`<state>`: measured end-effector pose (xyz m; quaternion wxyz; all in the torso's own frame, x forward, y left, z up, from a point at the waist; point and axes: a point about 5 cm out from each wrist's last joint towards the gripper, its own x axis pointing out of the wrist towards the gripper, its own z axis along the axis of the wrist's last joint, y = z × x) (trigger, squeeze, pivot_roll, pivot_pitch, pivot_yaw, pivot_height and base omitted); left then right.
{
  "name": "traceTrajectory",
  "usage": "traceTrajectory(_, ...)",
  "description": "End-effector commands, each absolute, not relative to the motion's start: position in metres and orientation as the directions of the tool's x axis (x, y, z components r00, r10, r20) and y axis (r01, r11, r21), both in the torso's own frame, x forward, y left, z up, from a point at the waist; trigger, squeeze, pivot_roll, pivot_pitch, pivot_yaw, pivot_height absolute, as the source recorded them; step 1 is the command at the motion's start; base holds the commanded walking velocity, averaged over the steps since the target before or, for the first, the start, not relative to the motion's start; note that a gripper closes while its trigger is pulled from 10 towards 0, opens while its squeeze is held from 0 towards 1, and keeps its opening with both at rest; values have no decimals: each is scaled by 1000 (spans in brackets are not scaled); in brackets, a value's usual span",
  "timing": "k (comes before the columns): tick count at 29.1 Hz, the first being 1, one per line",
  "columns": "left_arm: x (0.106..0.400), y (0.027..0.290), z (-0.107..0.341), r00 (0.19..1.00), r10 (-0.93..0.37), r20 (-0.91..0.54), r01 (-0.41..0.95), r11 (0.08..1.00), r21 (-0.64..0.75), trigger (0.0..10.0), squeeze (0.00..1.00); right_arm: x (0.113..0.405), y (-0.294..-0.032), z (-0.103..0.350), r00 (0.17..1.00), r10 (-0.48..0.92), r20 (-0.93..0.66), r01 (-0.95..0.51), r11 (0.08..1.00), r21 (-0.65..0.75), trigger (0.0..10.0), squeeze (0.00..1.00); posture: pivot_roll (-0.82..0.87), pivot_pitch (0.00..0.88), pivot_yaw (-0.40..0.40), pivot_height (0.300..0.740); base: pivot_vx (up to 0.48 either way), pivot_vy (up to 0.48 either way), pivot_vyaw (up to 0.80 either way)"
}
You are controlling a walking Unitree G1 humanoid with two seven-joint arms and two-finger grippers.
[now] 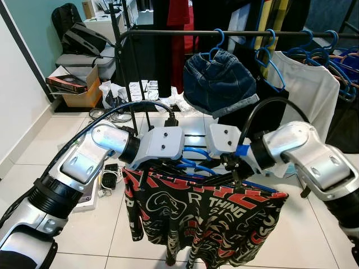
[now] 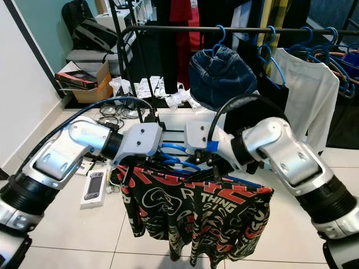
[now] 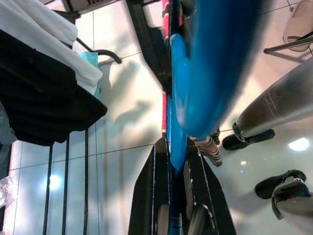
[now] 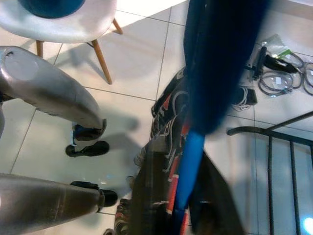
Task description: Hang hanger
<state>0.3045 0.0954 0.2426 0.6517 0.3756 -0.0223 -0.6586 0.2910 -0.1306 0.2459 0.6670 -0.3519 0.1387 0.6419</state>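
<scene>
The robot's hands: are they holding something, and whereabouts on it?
Yes. The left hand and the right hand both grip a blue hanger by its bar, close together near its middle, with patterned shorts draped over it.

Hanger (image 1: 193,158) before clothes rail (image 1: 235,33), between hands.

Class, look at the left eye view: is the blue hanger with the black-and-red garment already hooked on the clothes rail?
No: the blue hanger with the garment sits low between both pincers, well below the clothes rail.
</scene>
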Motion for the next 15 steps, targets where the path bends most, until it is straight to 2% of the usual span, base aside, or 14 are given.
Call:
traceTrajectory(1, 301, 92, 255, 121, -883, -453, 812, -174, 557, 10000, 0, 291, -129, 245, 135, 741, -657, -953, -86, -292, 0, 0, -74, 40, 52, 740, 0, 0, 0)
traceTrajectory(13, 299, 93, 257, 115, -888, -446, 814, -173, 555, 10000, 0, 295, -133, 246, 178, 712, -679, -942, -78, -328, 0, 0, -77, 32, 51, 740, 0, 0, 0)
traceTrajectory(14, 300, 96, 262, 110, -901, -419, 825, -152, 544, 10000, 824, 297, -134, 249, 192, 724, -663, -938, -65, -342, 0, 0, -78, 29, 51, 740, 0, 0, 0)
traceTrajectory(15, 300, 96, 262, 110, -901, -419, 825, -152, 544, 10000, 824, 297, -134, 249, 192, 724, -663, -938, -65, -342, 0, 0, -78, 29, 51, 740, 0, 0, 0)
